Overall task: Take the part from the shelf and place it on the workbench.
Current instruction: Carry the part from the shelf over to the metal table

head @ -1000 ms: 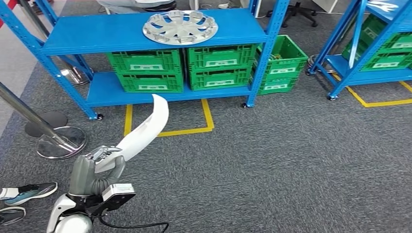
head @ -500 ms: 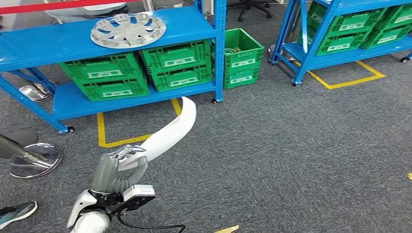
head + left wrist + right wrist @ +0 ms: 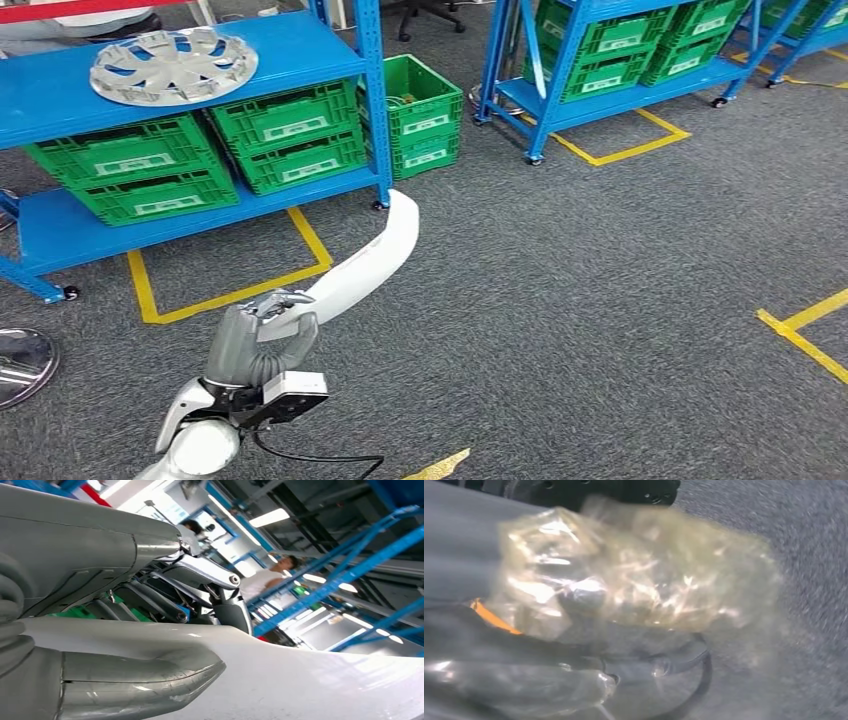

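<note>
Evidently in transit, the left hand [image 3: 262, 335] grips the long curved white plastic part [image 3: 365, 262] by one end at lower left, carrying it; the right hand's state is unclear.

glossy white plastic part [image 3: 362, 268], rough grey carpet [image 3: 600, 300]
</note>
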